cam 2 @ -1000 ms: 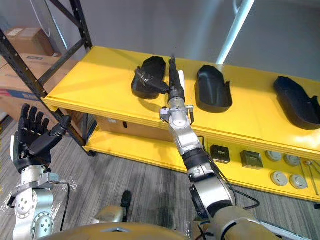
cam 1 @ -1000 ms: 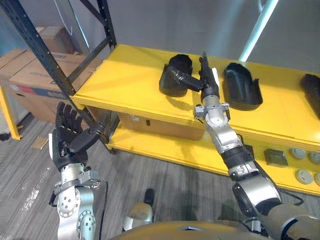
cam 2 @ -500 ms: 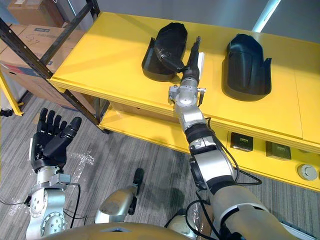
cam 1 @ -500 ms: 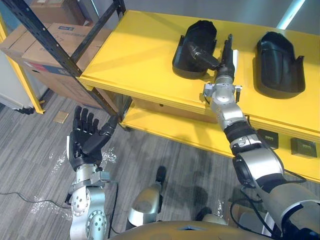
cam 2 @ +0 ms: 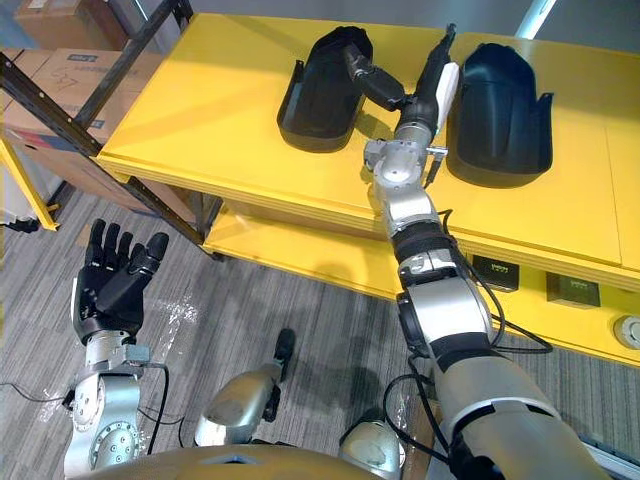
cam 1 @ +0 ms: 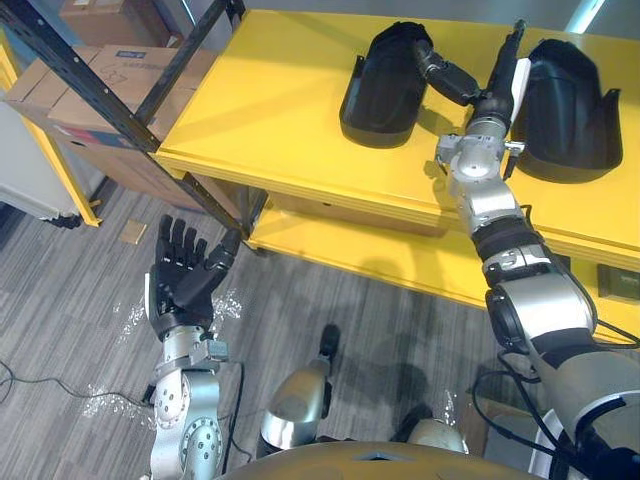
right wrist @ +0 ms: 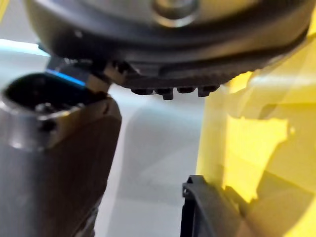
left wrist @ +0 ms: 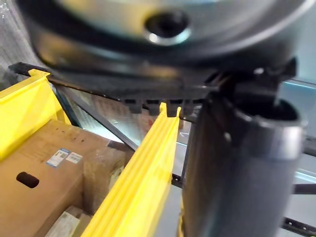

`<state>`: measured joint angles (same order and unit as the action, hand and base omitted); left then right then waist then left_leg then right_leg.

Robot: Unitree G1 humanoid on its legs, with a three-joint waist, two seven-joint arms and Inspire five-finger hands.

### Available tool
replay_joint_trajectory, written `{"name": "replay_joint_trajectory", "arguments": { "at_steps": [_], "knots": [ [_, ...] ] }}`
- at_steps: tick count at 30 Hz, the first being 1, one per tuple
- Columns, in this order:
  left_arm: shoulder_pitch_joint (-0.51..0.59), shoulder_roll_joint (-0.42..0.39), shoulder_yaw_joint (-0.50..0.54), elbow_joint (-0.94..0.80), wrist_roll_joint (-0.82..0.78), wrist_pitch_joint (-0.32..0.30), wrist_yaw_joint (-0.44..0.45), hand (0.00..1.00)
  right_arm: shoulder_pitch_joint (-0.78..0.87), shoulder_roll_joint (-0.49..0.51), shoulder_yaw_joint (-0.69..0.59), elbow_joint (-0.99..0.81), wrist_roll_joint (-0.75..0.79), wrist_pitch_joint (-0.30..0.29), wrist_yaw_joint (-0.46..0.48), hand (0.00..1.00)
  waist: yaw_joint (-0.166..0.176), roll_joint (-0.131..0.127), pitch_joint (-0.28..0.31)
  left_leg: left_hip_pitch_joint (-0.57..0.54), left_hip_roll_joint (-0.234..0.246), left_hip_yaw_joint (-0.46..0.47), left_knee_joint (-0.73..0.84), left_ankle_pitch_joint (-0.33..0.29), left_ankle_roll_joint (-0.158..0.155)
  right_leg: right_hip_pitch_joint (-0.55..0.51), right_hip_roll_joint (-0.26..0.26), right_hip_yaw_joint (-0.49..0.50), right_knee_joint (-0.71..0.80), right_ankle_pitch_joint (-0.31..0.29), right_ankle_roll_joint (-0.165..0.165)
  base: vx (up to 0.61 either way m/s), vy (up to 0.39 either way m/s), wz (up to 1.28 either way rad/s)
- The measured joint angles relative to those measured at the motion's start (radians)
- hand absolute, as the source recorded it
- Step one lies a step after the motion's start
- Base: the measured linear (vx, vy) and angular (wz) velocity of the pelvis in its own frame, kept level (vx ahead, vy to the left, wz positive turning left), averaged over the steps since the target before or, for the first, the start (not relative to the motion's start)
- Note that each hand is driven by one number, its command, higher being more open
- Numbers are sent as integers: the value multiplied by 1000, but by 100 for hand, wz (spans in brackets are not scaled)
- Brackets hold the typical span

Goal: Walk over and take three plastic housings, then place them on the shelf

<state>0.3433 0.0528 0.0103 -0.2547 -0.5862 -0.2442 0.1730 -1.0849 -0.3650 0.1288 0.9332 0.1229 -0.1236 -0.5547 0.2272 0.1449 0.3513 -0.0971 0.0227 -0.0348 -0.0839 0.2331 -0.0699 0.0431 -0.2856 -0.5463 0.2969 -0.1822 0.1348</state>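
Note:
Two black plastic housings lie on the yellow shelf top (cam 1: 270, 100): the left housing (cam 1: 385, 70) and the right housing (cam 1: 572, 100). My right hand (cam 1: 497, 75) reaches onto the shelf in the gap between them, fingers straight and close to the right housing's left edge. Its thumb stretches out to the right rim of the left housing. Nothing is held in it. My left hand (cam 1: 183, 285) hangs open, palm inward, low over the grey floor in front of the shelf. In the right wrist view a dark housing edge (right wrist: 207, 212) shows against the yellow board.
A black rack upright (cam 1: 120, 105) slants across the shelf's left corner. Cardboard boxes (cam 1: 90, 60) are stacked behind it at the left. A lower yellow shelf (cam 2: 300, 250) carries small dark parts (cam 2: 490, 272) at the right.
The camera has shifted. My right hand slid rightward from the left housing toward the right one; the thumb now only reaches the left housing's rim. The left hand stays open.

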Motion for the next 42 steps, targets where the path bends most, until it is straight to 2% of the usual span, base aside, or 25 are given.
{"name": "replay_joint_trajectory", "arguments": {
  "at_steps": [3,11,14,18,24,29,32,33,37,40,42],
  "knots": [
    [-30,4,-43,44,0,0,9,100,-43,-23,4,30,1,1,20,100,9,22,17,-1,3,0,0,0,-1,-12,-4,3,28,-9,1,-53,-61,-2],
    [-33,5,-75,55,-1,0,36,100,-94,-45,42,69,1,1,47,100,17,23,21,-12,11,1,0,3,-2,-52,-12,15,91,-50,-8,-9,-88,-1],
    [-42,6,-78,55,-1,-1,45,100,-120,-50,45,97,1,5,28,100,18,31,28,-14,13,1,1,5,-5,-63,-15,16,113,-63,-13,-32,-76,-1],
    [-42,15,-106,55,-3,-3,52,100,-155,-64,50,102,1,5,-17,100,20,55,48,-16,16,5,1,10,-12,-81,-20,26,145,-78,-21,-50,-51,-4],
    [-42,27,-119,55,-3,-5,71,100,-161,-64,50,116,1,5,-53,100,20,56,49,-28,21,6,1,14,-18,-107,-22,31,175,-93,-27,-32,-59,-1],
    [-45,27,-135,55,-3,-13,80,100,-173,-69,51,122,1,2,-44,100,20,56,51,-34,22,5,1,16,-19,-114,-23,32,177,-94,-27,-13,-25,0],
    [-50,28,-135,55,-3,-13,85,100,-173,-70,69,122,2,-26,2,100,19,57,51,-34,22,5,1,16,-19,-115,-23,32,179,-96,-28,-10,-22,0],
    [-56,28,-135,55,-3,-13,85,100,-173,-70,82,122,3,-65,48,100,19,57,51,-34,23,6,1,16,-19,-115,-23,32,181,-97,-29,-18,-40,0],
    [-63,29,-131,54,-3,-14,77,100,-173,-68,135,107,3,-159,146,100,17,54,55,-30,23,6,1,16,-19,-112,-22,33,181,-97,-30,-10,-28,-1],
    [-64,30,-106,53,-3,-14,62,100,-173,-68,167,-4,4,-194,217,100,10,38,68,-15,25,5,1,14,-21,-93,-16,33,166,-93,-25,-4,-24,-2],
    [-59,29,-72,46,-2,-14,44,100,-161,-74,156,-194,13,-212,273,100,-4,28,75,-13,32,6,1,12,-22,-79,-2,31,132,-76,-22,0,0,0]
  ]
}}
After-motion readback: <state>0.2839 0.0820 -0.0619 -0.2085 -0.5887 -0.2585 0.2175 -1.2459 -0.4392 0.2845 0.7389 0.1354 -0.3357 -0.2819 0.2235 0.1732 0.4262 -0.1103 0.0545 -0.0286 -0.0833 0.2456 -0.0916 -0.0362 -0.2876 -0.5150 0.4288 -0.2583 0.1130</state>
